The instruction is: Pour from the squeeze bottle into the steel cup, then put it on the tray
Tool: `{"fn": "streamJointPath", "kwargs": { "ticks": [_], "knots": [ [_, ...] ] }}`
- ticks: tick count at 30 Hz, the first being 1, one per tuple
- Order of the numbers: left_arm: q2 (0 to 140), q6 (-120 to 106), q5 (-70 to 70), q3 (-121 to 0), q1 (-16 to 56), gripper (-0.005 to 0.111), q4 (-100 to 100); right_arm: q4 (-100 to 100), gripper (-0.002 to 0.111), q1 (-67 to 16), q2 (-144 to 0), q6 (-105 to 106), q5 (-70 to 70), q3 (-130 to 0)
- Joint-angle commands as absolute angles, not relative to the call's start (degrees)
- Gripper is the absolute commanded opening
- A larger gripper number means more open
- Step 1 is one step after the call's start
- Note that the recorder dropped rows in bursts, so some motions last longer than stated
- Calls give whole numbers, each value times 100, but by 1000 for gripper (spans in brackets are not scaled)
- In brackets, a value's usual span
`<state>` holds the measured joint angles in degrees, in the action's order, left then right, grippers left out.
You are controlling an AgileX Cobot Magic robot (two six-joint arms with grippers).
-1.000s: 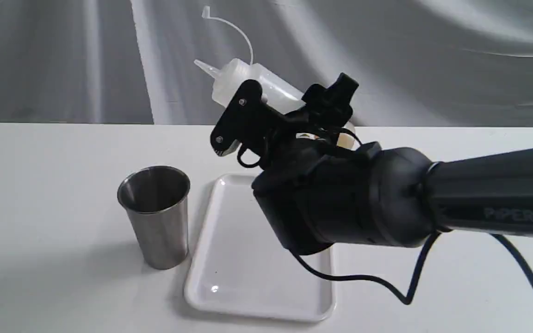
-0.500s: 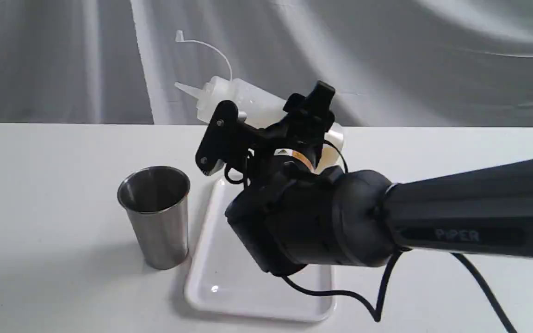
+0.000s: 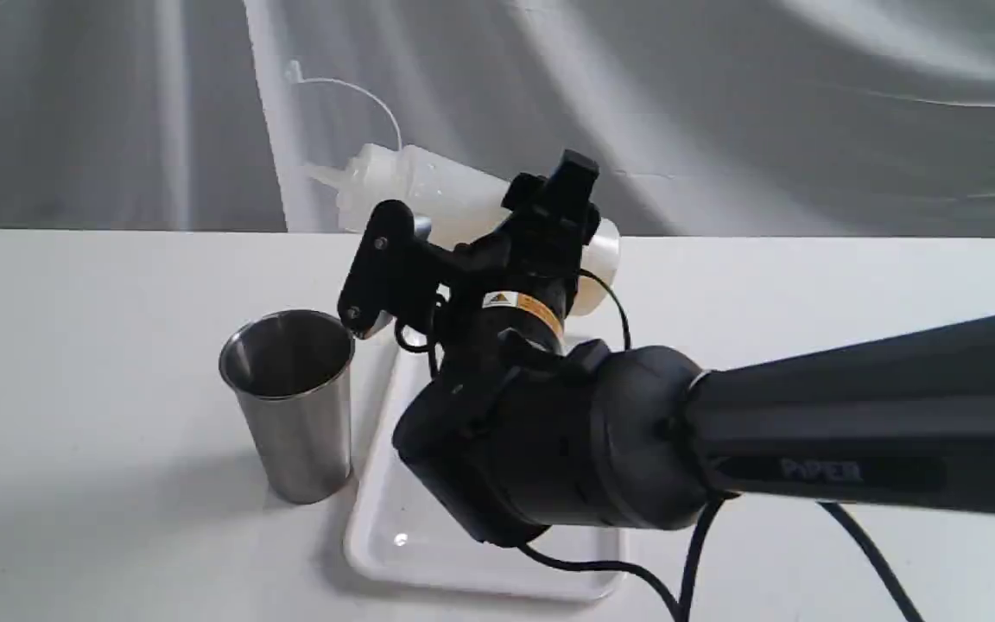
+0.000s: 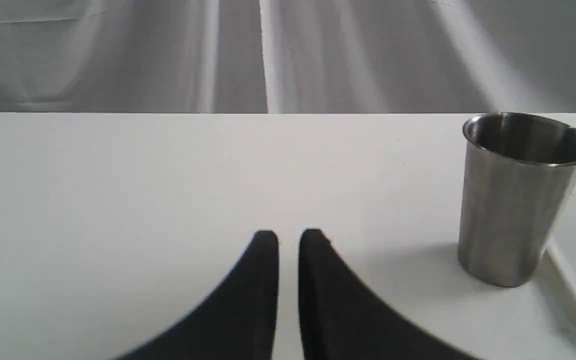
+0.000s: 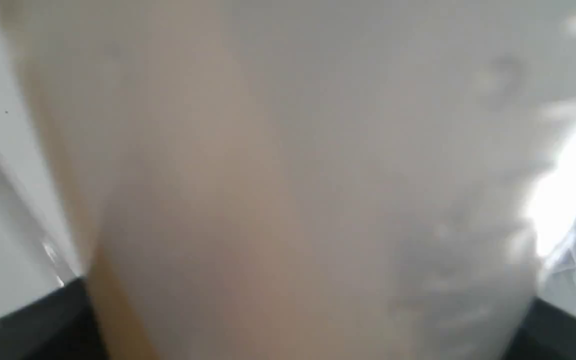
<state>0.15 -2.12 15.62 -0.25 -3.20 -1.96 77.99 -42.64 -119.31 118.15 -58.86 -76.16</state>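
My right gripper [image 3: 473,235] is shut on the squeeze bottle [image 3: 428,186], holding it in the air tipped almost level. Its cone nozzle [image 3: 318,174] points left, high over the steel cup [image 3: 292,406], and the thin cap strap [image 3: 351,86] arcs above it. In the right wrist view the bottle [image 5: 288,170] fills the picture, with an amber tint low on one side. The cup stands upright on the table just left of the white tray [image 3: 411,553]. In the left wrist view my left gripper [image 4: 289,239] is shut on nothing, high over the table beside the cup [image 4: 515,200].
The right arm's black wrist [image 3: 549,441] and its cable [image 3: 696,561] hang over the tray. The white table [image 3: 74,345] runs back to a grey draped cloth [image 3: 765,112]. A corner of the tray rim [image 4: 575,295] shows behind the cup in the left wrist view.
The right arm has carried the bottle left and a little lower, tipping it closer to level. Its nozzle now sits over the cup. Cup and tray have not moved.
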Motion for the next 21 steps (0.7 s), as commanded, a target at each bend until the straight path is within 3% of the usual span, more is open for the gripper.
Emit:
{"fn": "streamJointPath", "kwargs": {
  "ticks": [1,12,21],
  "knots": [
    [0,-201,1521,0,-307,8,-195,7762,0,-4266,-11890,11129,-6256,-7675],
    [0,-186,1521,0,-307,8,-195,7899,0,-4212,-11209,9101,-5764,-7675],
    [0,-204,1521,0,-307,8,-195,5940,0,-3758,-10326,7095,-3180,-7004]
  ]
}}
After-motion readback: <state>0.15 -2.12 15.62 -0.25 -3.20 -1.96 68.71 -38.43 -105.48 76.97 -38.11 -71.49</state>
